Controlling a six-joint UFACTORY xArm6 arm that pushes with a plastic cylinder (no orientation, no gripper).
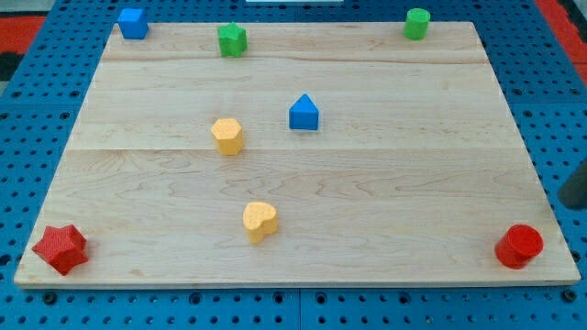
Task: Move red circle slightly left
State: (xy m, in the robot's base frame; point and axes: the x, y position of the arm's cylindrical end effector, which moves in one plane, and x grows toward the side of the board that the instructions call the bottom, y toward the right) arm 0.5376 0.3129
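The red circle [519,245] sits at the board's lower right corner, with the dark rod at the frame's right edge just up-right of it, its tip [570,203] bare, holding nothing.

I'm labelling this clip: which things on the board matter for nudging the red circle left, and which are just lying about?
In the job:
red round block
my tip, at its upper right

Lying about:
red star block
yellow heart block
yellow hexagon block
blue triangle block
blue cube block
green block
green cylinder block
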